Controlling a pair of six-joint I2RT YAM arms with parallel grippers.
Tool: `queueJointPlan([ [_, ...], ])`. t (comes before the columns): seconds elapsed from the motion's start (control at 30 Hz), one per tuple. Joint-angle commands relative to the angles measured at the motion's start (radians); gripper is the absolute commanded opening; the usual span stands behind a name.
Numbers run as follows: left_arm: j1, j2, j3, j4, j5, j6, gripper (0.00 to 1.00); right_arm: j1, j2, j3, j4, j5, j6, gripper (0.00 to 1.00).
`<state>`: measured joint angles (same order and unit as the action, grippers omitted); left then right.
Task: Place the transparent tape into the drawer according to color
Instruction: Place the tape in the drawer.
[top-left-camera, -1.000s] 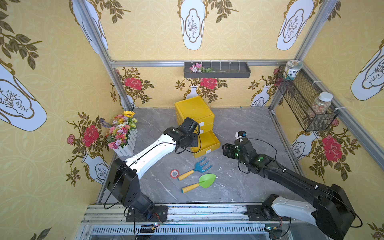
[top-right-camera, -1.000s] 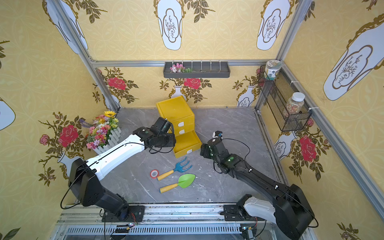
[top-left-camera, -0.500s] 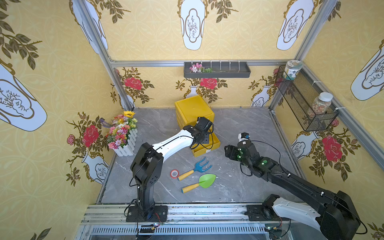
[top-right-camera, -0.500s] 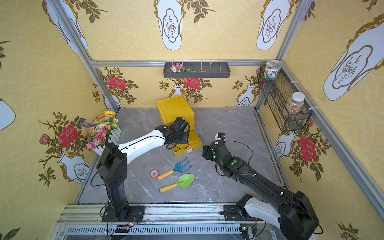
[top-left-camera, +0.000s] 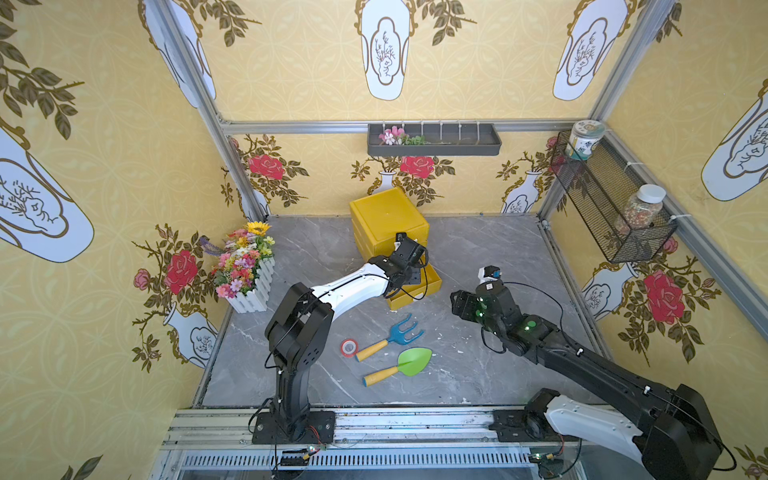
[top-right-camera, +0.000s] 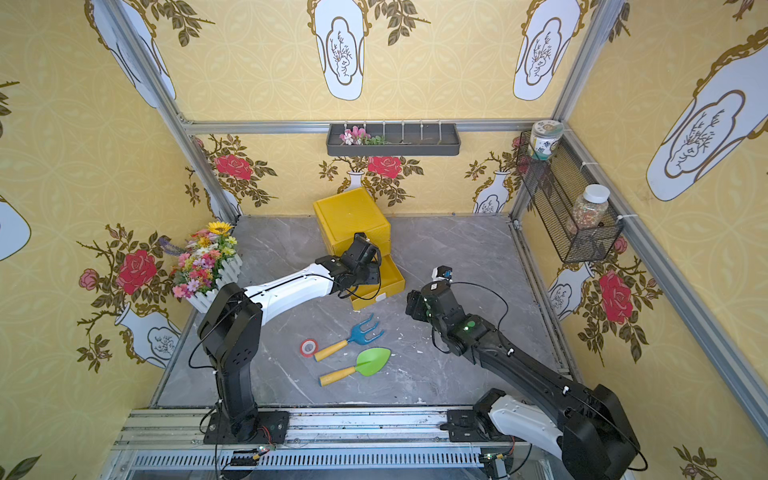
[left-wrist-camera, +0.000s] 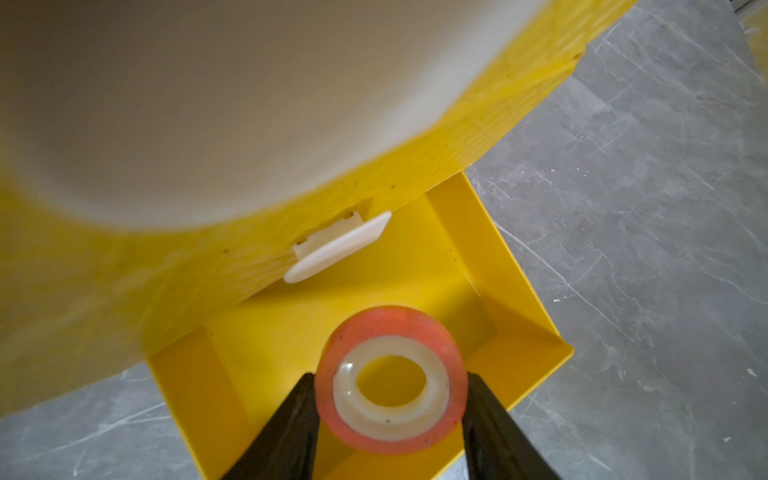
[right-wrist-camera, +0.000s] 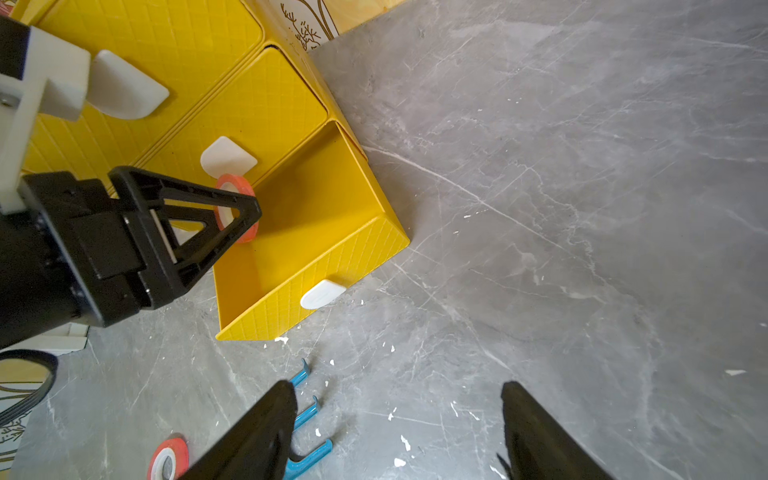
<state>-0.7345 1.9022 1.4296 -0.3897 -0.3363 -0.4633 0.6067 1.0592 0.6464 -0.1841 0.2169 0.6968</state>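
left fingers (left-wrist-camera: 286, 424): closed on a red tape (left-wrist-camera: 390, 326), held over the open drawer (left-wrist-camera: 457, 249).
right fingers (right-wrist-camera: 257, 432): wide apart, holding nothing.
other red tape (top-left-camera: 345, 349): on the worktop (top-left-camera: 478, 241), just beside the blue fork (top-left-camera: 405, 330).

**Mostly yellow, w/ red, blue & green bits**

We see the held roll (left-wrist-camera: 390, 326) tinted red-orange, core white. Floor roll (right-wrist-camera: 178, 451): red too, white core. Cabinet (top-left-camera: 388, 216) & drawer (right-wrist-camera: 316, 208) bright yellow, fronts w/ diamond-grid patt.; handles (right-wrist-camera: 322, 293) white. Floor (top-left-camera: 478, 249) grey marble, pale veins, white specks. Fork (top-left-camera: 398, 336) blue, trowel (top-left-camera: 413, 360) green, both w/ yellow-orange grips. Walls (top-left-camera: 291, 62) yellow, patt. of red roses, white vases, dark leaves. Flowers (top-left-camera: 245, 257) mixed pink/yellow/white, in white fence box (top-left-camera: 253, 291).
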Motion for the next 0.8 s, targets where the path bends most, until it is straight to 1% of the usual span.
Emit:
queueJointPlan([
  [0.0, -0.012, -0.017, -0.043, -0.073, 0.017, -0.011, 0.49, 0.001, -0.003, 0.011, 0.008, 0.019, -0.001, 0.8],
  [0.2, -0.023, -0.05, -0.084, -0.024, -0.005, 0.001, 0.49, 0.001, 0.01, 0.021, 0.009, 0.019, -0.006, 0.8],
  [0.57, -0.023, -0.001, -0.063, -0.058, -0.023, -0.002, 0.52, 0.001, 0.002, 0.022, 0.005, 0.017, -0.009, 0.8],
  [0.63, -0.023, 0.006, -0.058, -0.064, -0.011, -0.004, 0.55, 0.001, 0.002, 0.022, 0.008, 0.011, -0.011, 0.8],
  [0.77, -0.023, -0.004, -0.078, -0.057, 0.003, -0.007, 0.66, 0.004, -0.001, 0.023, 0.009, 0.007, -0.014, 0.81],
])
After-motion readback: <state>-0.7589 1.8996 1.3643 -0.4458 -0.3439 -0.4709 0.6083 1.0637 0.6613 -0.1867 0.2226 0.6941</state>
